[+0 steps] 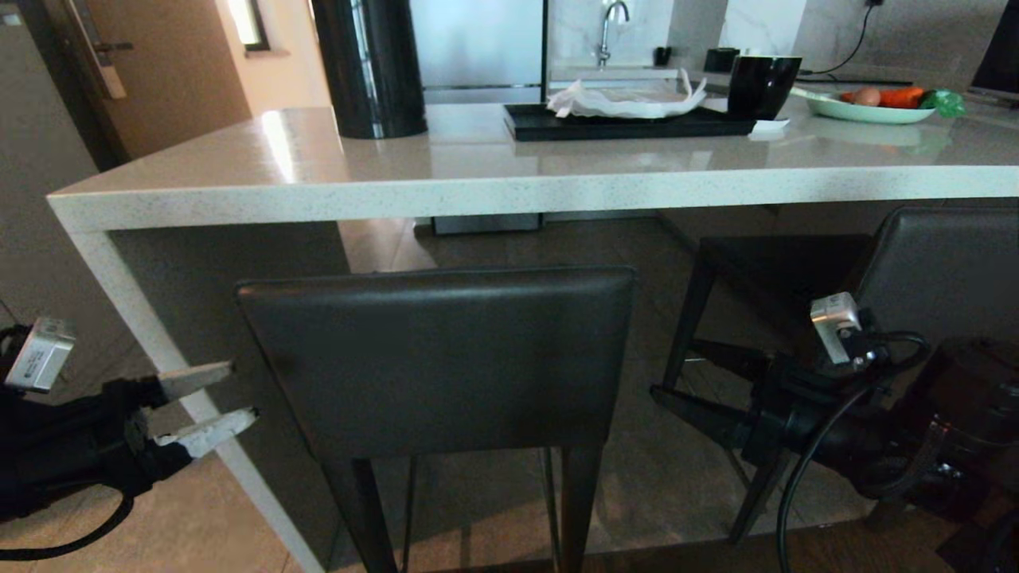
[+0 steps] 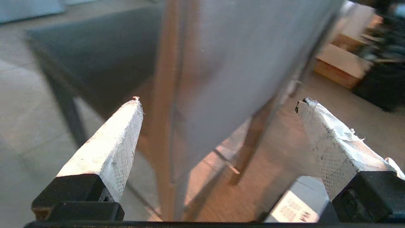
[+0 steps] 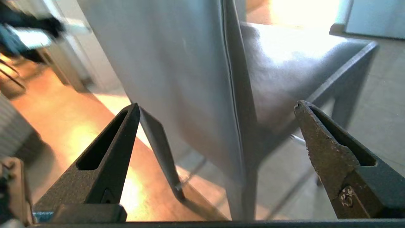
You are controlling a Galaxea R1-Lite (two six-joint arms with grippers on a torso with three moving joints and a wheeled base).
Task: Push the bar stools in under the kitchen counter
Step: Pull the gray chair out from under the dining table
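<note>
The nearer of the bar stools [image 1: 436, 358] stands in front of the kitchen counter [image 1: 478, 171], its dark-grey backrest facing me just outside the slab's front edge. The other stool [image 1: 939, 270] stands at the right, its seat partly under the slab. My left gripper [image 1: 239, 392] hangs open just left of the near backrest, apart from it. On the backrest's right side my right gripper [image 1: 673, 368] is open too. In the left wrist view the backrest's edge [image 2: 240, 63] sits between the open left gripper [image 2: 218, 103]. In the right wrist view the backrest [image 3: 177, 79] fills the gap of the right gripper [image 3: 216, 106].
The counter's side panel [image 1: 143, 318] drops to the floor beside my left gripper. On the slab stand a black cylinder [image 1: 370, 64], a black tray [image 1: 621, 126] with a white cloth, a black cup [image 1: 760, 83] and a plate of vegetables [image 1: 876, 107].
</note>
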